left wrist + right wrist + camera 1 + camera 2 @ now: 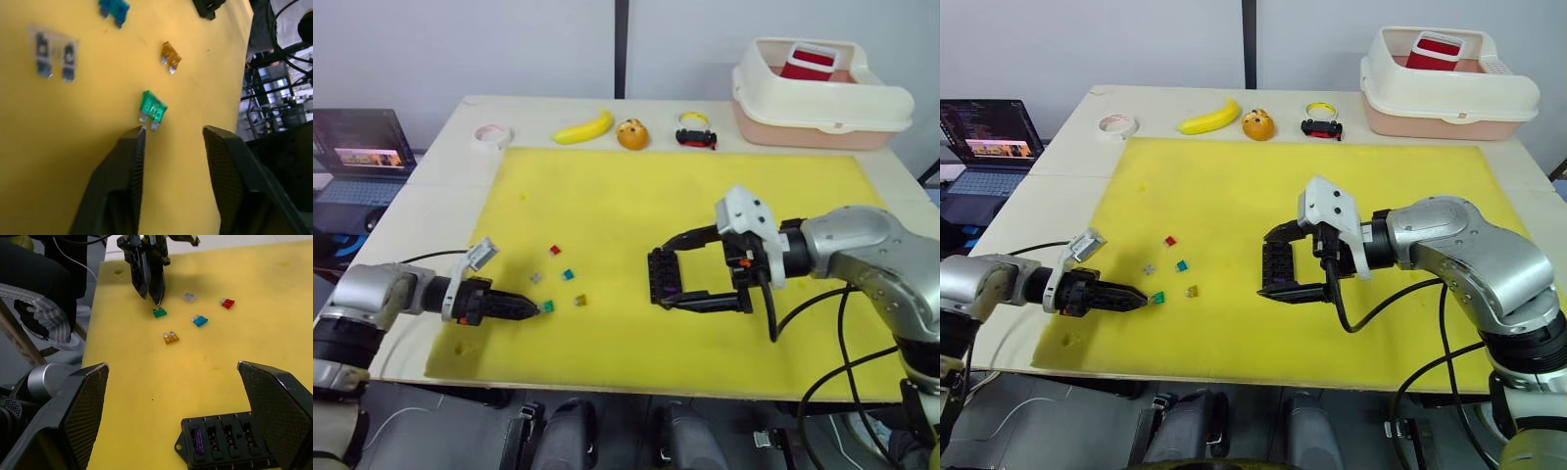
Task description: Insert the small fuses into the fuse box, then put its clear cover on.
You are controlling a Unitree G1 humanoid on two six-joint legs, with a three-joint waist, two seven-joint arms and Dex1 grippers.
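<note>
The fuse box (663,278) lies on the yellow mat (607,196), its long axis running away from the robot, a purple fuse (197,439) seated in one end slot. The right pincer (658,276) is spread wide around the box without touching it. To the left lie loose fuses: red (555,250), teal (568,274), amber (579,300), grey (535,277). The green fuse (153,107) points its blades at the left pincer (172,134), whose fingers are parted just short of it.
</note>
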